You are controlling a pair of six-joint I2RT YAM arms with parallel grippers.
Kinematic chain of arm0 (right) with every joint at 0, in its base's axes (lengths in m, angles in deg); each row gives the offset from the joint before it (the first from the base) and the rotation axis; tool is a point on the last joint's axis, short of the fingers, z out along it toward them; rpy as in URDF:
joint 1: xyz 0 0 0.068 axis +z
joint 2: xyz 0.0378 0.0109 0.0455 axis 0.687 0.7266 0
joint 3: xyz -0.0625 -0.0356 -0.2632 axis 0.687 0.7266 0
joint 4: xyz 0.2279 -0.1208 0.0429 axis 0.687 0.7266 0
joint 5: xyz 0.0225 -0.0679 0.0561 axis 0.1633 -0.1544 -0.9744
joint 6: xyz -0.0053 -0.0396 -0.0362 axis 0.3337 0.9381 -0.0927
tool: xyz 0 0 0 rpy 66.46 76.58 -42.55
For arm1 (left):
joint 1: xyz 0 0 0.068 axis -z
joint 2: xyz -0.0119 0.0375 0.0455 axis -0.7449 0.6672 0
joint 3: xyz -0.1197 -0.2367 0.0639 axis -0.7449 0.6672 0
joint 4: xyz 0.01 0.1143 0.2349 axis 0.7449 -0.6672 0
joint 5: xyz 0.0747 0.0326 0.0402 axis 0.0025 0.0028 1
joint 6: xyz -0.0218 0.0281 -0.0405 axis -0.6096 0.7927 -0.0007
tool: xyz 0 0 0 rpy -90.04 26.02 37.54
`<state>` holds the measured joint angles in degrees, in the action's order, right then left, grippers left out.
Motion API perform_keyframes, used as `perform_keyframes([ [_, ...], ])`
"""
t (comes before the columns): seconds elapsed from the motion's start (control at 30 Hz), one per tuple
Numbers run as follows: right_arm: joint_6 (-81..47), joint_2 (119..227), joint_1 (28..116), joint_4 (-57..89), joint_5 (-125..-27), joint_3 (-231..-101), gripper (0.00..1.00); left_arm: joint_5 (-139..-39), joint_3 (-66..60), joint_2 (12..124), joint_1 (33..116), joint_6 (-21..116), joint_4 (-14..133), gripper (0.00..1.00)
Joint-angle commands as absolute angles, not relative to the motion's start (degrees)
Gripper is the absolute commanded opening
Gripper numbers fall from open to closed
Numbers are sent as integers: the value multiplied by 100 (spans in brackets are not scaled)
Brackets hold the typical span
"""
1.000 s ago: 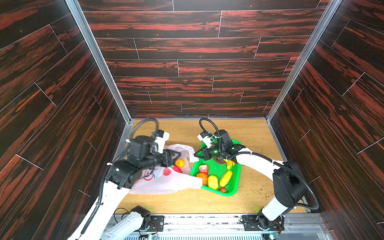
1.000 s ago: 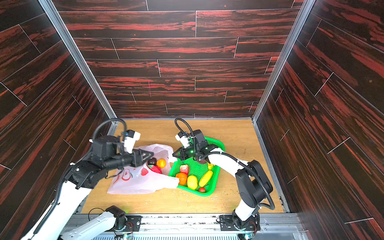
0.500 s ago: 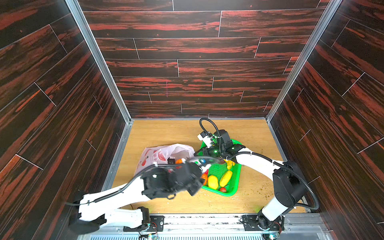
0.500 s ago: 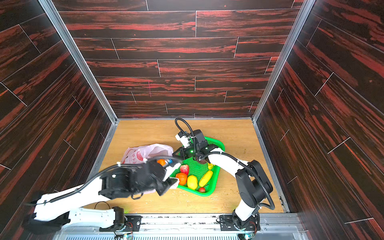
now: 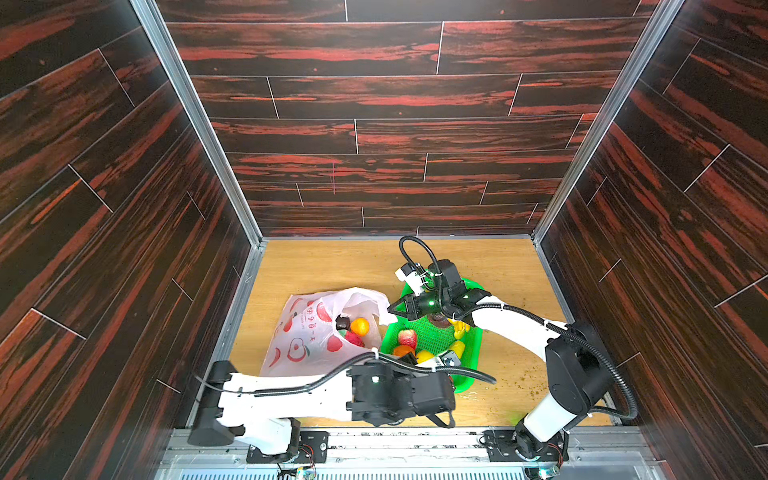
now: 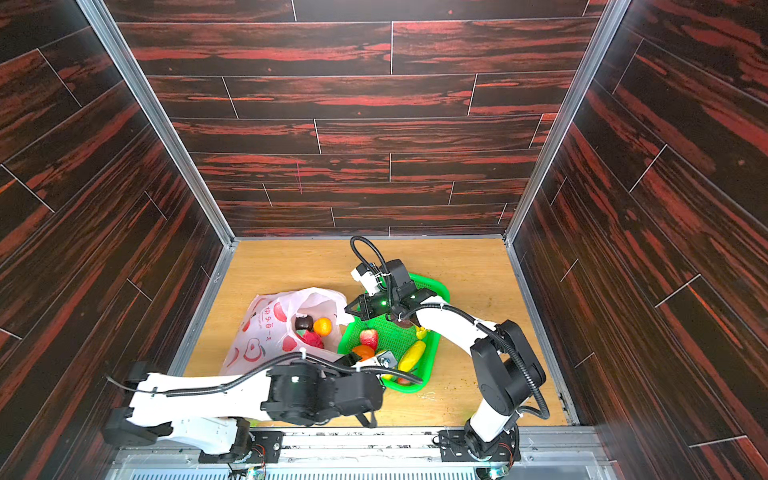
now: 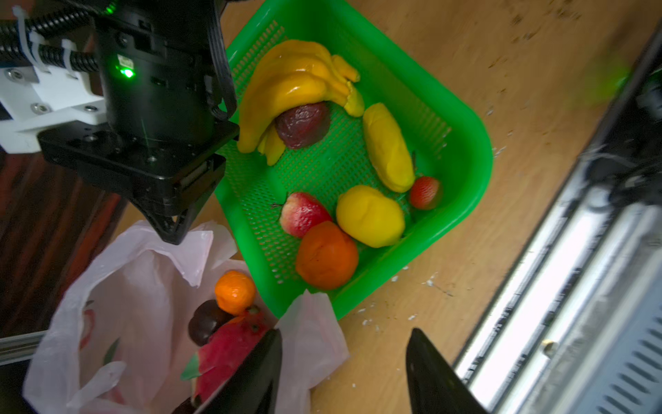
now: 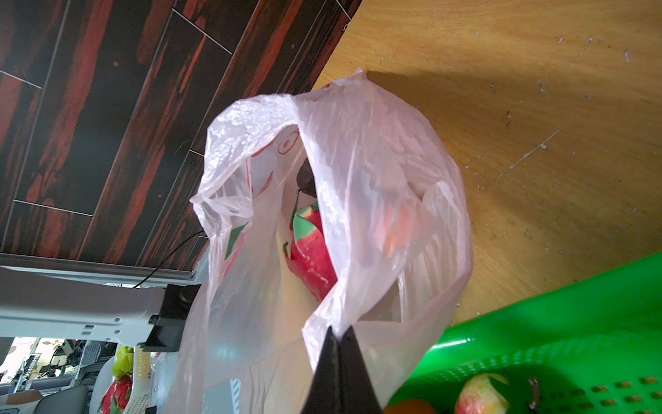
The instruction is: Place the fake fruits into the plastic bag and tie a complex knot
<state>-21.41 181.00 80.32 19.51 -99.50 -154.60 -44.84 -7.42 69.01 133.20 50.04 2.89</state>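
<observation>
Left wrist view: our left gripper [image 7: 343, 335] hangs with jaws apart and empty beside the green basket [image 7: 469, 150]. Our right gripper [image 8: 338, 331] has its jaws pinched on the rim of the plastic bag [image 8: 376, 172], mouth gaping. Inside we spot a dragon fruit [image 8: 311, 247], an orange [image 7: 234, 292] and a dark round fruit [image 7: 206, 320]; the bag lies on the surface [image 7: 501, 258] against the basket.

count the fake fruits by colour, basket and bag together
yellow: 3, banana bunch, long yellow fruit, lemon
orange: 2, basket orange, bag orange
red: 3, big strawberry, small strawberry, dragon fruit
dark purple-brown: 2, dark basket fruit, dark bag fruit
total: 10
</observation>
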Motion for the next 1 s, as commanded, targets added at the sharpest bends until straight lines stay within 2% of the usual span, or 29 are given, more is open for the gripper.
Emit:
perform_keyframes([
  [0.0, -2169, 17886, 8016, 1946, -9983, -15420, 0, -3966, -678, 7091, 13328, 4885, 28, 63],
  [0.3, -2151, 17864, 8018, 1977, -9939, -15436, 0, -3598, -573, 7622, 13305, 4571, -340, 76],
  [0.57, -2122, 17877, 8020, 2028, -9947, -15451, 0, -3503, -333, 7740, 13191, 4278, -370, 75],
  [0.67, -2126, 17861, 8017, 2031, -9940, -15440, 0, -3471, -276, 7737, 13126, 4267, -330, 65],
  [0.87, -2205, 17790, 8017, 2025, -10042, -15429, 0, -3549, -186, 7389, 12912, 4382, -110, 16],
  [0.97, -2292, 17746, 8022, 1995, -10226, -15512, 0, -3529, -203, 6944, 12820, 4545, -51, 0],
])
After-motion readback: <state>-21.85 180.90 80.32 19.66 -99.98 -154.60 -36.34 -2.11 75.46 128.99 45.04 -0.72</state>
